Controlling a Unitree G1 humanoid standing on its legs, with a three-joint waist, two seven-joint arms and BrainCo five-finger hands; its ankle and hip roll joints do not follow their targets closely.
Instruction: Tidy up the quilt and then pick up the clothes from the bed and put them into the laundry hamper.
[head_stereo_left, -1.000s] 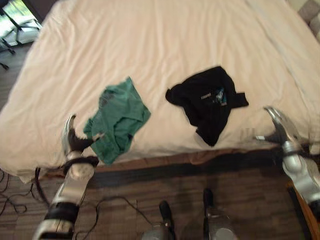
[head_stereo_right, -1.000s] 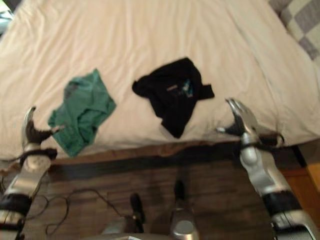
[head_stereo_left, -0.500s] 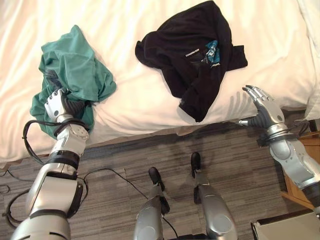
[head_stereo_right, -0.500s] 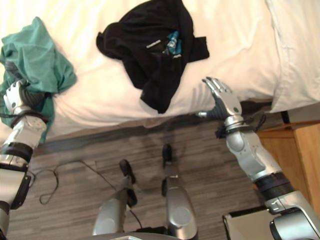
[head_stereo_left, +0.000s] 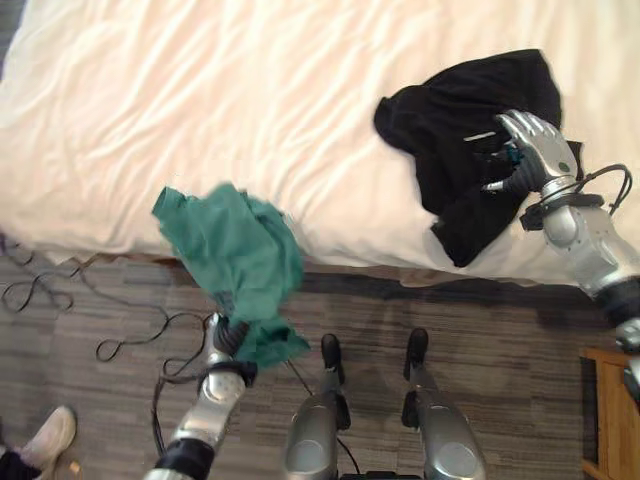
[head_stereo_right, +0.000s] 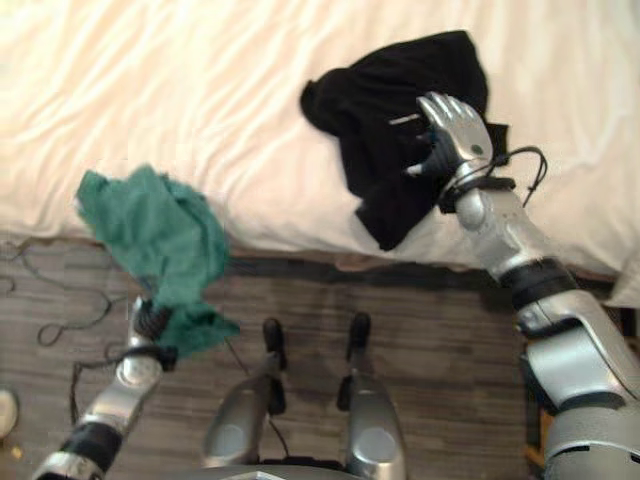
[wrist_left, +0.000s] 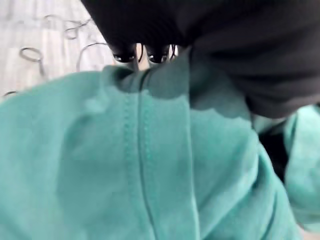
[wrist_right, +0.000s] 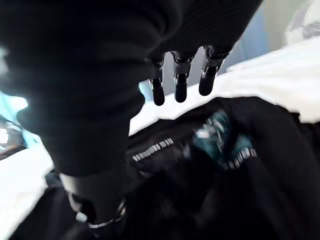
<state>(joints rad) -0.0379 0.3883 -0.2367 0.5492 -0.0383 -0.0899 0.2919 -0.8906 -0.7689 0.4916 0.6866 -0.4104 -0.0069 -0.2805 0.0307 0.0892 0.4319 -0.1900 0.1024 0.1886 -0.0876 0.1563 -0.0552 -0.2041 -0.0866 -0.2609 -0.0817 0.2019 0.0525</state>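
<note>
A green garment hangs bunched from the bed's near edge down over the floor, its upper part still on the quilt. My left hand is under it and shut on its lower part; the left wrist view shows the green garment pressed against the fingers. A black garment with a small teal patch lies crumpled on the white quilt at the right. My right hand is over its right side, open, fingers straight above the black garment.
The bed's near edge runs across the views, with grey plank floor below it. A wooden bedside piece stands at the lower right. A person's shoe is at the lower left.
The camera has shifted. The green garment has come partly off the quilt and now stretches down to my left hand over the floor. My right hand has moved from the bed's edge onto the black garment.
</note>
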